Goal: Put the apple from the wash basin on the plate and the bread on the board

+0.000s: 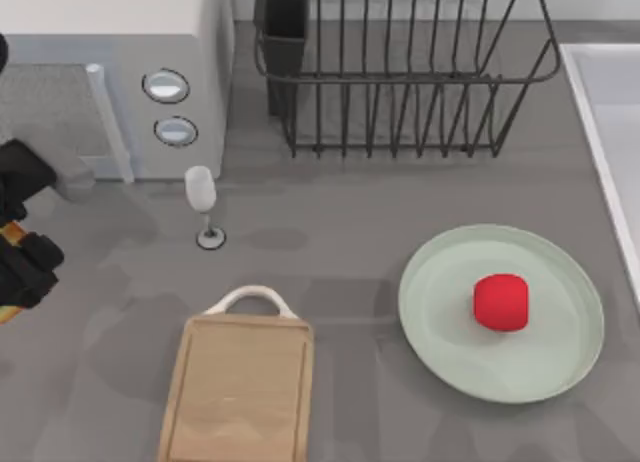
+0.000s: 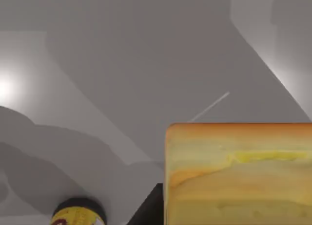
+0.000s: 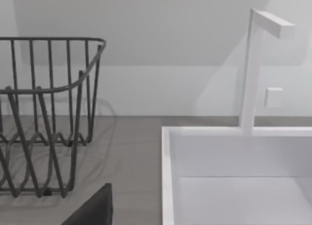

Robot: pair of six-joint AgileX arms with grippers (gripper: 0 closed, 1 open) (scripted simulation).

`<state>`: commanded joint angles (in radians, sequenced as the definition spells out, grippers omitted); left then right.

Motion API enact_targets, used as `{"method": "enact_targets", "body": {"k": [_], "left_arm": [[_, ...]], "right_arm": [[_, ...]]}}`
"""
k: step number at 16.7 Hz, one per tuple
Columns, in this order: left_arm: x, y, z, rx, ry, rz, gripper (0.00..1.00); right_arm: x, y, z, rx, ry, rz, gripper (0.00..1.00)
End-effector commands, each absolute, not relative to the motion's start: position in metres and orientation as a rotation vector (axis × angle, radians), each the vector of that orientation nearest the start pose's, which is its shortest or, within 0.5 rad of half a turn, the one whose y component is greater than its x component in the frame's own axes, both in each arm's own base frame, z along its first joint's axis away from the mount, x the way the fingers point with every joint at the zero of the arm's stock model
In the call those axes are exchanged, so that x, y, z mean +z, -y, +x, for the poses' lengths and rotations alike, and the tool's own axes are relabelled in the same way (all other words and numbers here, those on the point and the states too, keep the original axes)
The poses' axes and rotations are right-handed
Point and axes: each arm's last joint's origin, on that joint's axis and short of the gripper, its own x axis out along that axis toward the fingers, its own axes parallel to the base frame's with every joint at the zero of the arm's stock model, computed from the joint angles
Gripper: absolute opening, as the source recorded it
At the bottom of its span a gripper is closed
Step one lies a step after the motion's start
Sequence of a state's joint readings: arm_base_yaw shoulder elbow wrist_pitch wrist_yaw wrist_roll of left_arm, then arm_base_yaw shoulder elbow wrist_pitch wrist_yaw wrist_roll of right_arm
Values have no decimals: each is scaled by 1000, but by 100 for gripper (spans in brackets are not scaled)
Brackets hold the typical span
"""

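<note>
**Apple on plate, bread at the left wrist**

Already the blocky red apple (image 1: 500, 302) sits matte on the round mint plate (image 1: 440, 322), right of centre. The grooved wooden board (image 1: 238, 390) with its white arched handle lies bare. At the table's left edge, the left gripper (image 1: 22, 267); its wrist view shows the crusty golden bread (image 2: 239, 174) pressed close, though whether it's clamped I cannot tell. The white-rimmed wash basin (image 3: 168, 186) stands beside a wire rack (image 3: 44, 113).
</note>
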<state>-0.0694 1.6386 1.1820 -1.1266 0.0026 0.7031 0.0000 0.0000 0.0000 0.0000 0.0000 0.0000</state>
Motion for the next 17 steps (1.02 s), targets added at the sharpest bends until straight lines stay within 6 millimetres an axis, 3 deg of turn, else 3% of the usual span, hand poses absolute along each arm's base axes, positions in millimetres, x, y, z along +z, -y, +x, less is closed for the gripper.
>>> {"method": "enact_targets", "body": {"k": [7, 17], "left_arm": [[205, 82, 278, -286, -1589, 309, 0], [194, 166, 249, 533, -1530, -454, 0]], "right_arm": [[160, 1, 106, 0, 0, 0, 100], [160, 1, 106, 0, 0, 0, 100]]}}
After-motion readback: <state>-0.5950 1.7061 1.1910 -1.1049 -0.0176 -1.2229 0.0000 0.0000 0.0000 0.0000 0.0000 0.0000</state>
